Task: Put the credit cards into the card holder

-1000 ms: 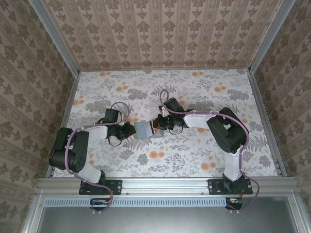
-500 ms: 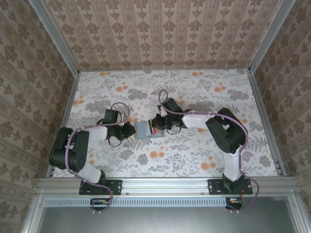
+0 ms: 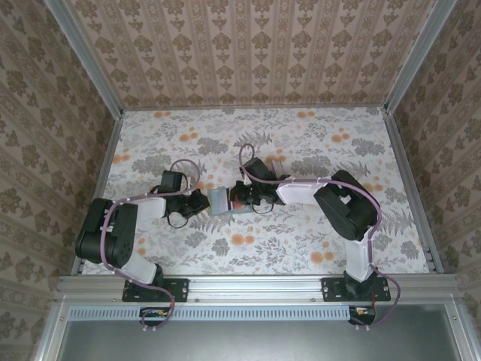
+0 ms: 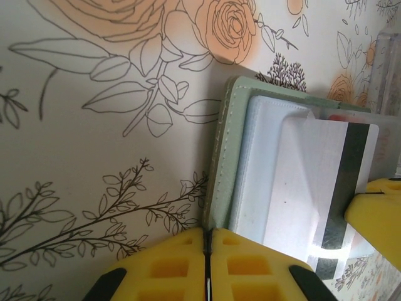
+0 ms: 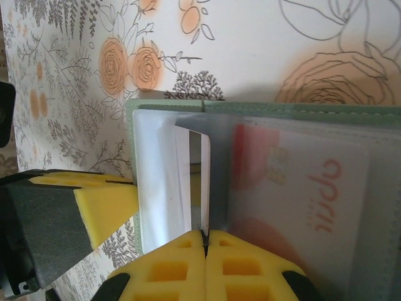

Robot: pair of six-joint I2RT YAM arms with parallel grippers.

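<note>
The sage-green card holder [image 3: 219, 200] lies open on the flowered table, its clear pockets facing up. My left gripper [image 4: 208, 235] is shut on the holder's stitched edge [image 4: 222, 157]. My right gripper [image 5: 204, 233] is shut on the edge of a credit card [image 4: 307, 175] whose white back with a black stripe shows. That card sits partly inside the holder's left pocket, seen almost edge-on [image 5: 205, 169] from the right wrist. A red credit card [image 5: 294, 182] sits behind clear plastic in the right pocket. From above, the two grippers [image 3: 203, 201] [image 3: 237, 197] meet at the holder from either side.
The right gripper's yellow finger [image 4: 376, 213] pokes in at the card's far end in the left wrist view. In the right wrist view the left gripper's finger [image 5: 103, 200] sits against the holder's left side. Patterned walls [image 3: 248, 53] enclose the table.
My right gripper has moved left toward the holder, sliding its card further over it. The left gripper's jaws have closed a little more on the holder's edge.
</note>
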